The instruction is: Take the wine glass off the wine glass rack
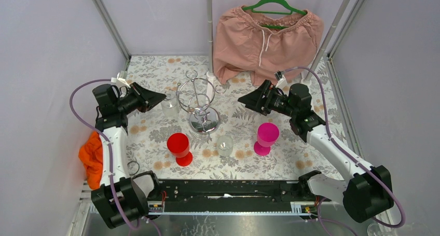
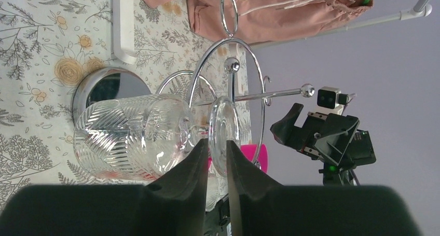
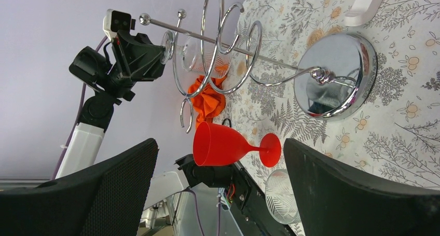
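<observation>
The chrome wine glass rack stands mid-table on its round mirror base. A clear patterned wine glass hangs bowl-down at the rack's left side. In the left wrist view its bowl is on the left and its foot sits among the wire hooks. My left gripper has its fingers almost together on the foot's rim. My right gripper is wide open and empty, hovering to the right of the rack.
A red goblet, a clear glass and a magenta goblet stand on the floral cloth in front of the rack. Pink shorts hang on a green hanger at the back. An orange cloth lies at the left edge.
</observation>
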Controlling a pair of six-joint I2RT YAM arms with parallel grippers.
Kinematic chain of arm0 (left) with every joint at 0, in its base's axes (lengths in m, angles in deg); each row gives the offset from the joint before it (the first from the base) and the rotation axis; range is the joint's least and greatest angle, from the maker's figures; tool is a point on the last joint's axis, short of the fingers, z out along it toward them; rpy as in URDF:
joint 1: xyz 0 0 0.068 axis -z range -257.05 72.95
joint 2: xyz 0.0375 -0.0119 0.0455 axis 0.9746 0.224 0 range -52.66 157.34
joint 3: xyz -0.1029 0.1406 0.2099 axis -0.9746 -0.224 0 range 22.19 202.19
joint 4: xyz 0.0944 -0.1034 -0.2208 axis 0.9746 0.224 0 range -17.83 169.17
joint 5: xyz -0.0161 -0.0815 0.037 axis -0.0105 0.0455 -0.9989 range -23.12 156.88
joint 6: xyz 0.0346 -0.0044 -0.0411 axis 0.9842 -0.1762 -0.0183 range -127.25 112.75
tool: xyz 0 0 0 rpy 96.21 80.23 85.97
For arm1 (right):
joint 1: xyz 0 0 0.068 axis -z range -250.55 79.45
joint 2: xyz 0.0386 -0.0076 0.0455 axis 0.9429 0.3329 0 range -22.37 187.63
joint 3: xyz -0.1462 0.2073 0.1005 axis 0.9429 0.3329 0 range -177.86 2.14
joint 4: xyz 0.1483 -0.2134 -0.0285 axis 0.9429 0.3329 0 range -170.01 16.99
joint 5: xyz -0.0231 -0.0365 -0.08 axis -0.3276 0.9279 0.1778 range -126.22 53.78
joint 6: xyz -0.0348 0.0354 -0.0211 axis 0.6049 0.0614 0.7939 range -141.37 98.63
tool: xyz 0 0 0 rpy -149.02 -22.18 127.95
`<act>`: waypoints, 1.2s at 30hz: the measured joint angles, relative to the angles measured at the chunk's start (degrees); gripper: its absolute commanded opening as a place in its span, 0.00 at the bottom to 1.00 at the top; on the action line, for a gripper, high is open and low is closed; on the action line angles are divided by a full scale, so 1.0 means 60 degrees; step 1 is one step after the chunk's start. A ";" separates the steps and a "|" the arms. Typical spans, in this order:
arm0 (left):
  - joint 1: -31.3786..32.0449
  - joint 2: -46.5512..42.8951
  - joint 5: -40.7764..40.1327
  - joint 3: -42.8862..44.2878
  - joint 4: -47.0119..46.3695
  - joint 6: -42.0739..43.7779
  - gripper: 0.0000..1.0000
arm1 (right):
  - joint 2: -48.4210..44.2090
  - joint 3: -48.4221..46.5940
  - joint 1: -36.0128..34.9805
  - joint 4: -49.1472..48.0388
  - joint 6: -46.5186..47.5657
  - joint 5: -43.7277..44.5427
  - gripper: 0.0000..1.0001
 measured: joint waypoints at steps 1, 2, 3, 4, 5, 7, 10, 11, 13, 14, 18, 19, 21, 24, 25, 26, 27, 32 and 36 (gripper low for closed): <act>0.0007 0.0007 0.0011 -0.0018 -0.0004 -0.0011 0.20 | 0.0007 0.0000 0.0000 -0.0018 -0.0015 0.0000 1.00; 0.0015 0.0015 0.0036 -0.0040 -0.0022 -0.0025 0.19 | 0.0015 0.0004 0.0000 -0.0044 -0.0022 0.0004 1.00; 0.0015 0.0015 0.0047 -0.0047 -0.0033 -0.0055 0.17 | 0.0025 0.0004 0.0000 -0.0047 -0.0026 0.0000 1.00; 0.0015 0.0015 0.0058 -0.0047 -0.0047 -0.0066 0.15 | 0.0036 0.0015 0.0000 -0.0066 -0.0026 0.0004 1.00; 0.0015 0.0015 0.0058 -0.0047 -0.0073 -0.0084 0.13 | 0.0055 0.0018 0.0000 -0.0080 -0.0029 0.0000 1.00; 0.0018 0.0015 0.0066 -0.0047 -0.0076 -0.0157 0.11 | 0.0087 0.0040 0.0000 -0.0109 -0.0062 0.0000 1.00; 0.0018 0.0011 0.0073 -0.0047 -0.0080 -0.0277 0.07 | 0.0120 0.0069 0.0000 -0.0109 -0.0095 0.0000 1.00; 0.0022 0.0011 0.0069 -0.0047 -0.0080 -0.0306 0.05 | 0.0124 0.0076 0.0000 -0.0109 -0.0098 0.0000 1.00; 0.0022 0.0011 0.0069 -0.0047 -0.0073 -0.0357 0.02 | 0.0124 0.0087 0.0000 -0.0113 -0.0102 0.0000 1.00; 0.0022 0.0011 0.0066 -0.0047 -0.0066 -0.0393 0.01 | 0.0124 0.0091 0.0000 -0.0113 -0.0102 0.0000 1.00; 0.0022 0.0022 0.0062 -0.0047 -0.0051 -0.0568 0.00 | 0.0124 0.0106 0.0000 -0.0113 -0.0106 0.0000 1.00; 0.0022 0.0033 0.0062 -0.0047 -0.0051 -0.0634 0.00 | 0.0124 0.0106 0.0000 -0.0113 -0.0106 -0.0004 1.00; 0.0022 0.0058 0.0066 -0.0047 -0.0051 -0.0809 0.00 | 0.0127 0.0106 0.0000 -0.0113 -0.0106 -0.0004 1.00; 0.0022 0.0066 0.0047 -0.0036 -0.0015 -0.1024 0.00 | 0.0149 0.0106 0.0000 -0.0117 -0.0109 -0.0007 1.00; 0.0018 0.0066 0.0026 -0.0022 0.0018 -0.1067 0.00 | 0.0157 0.0106 0.0000 -0.0120 -0.0113 -0.0007 1.00; 0.0018 0.0066 0.0004 0.0004 0.0047 -0.1093 0.00 | 0.0171 0.0106 0.0000 -0.0124 -0.0120 -0.0007 1.00; 0.0018 0.0066 -0.0022 0.0036 0.0102 -0.1096 0.00 | 0.0175 0.0106 0.0000 -0.0131 -0.0127 -0.0015 1.00; -0.0018 0.0095 -0.0262 0.0477 0.0940 -0.0783 0.00 | 0.0197 0.0106 0.0004 -0.0200 -0.0135 -0.0069 1.00; -0.0091 0.0095 -0.0364 0.0659 0.1461 -0.0506 0.00 | 0.0229 0.0106 0.0004 -0.0255 -0.0135 -0.0073 1.00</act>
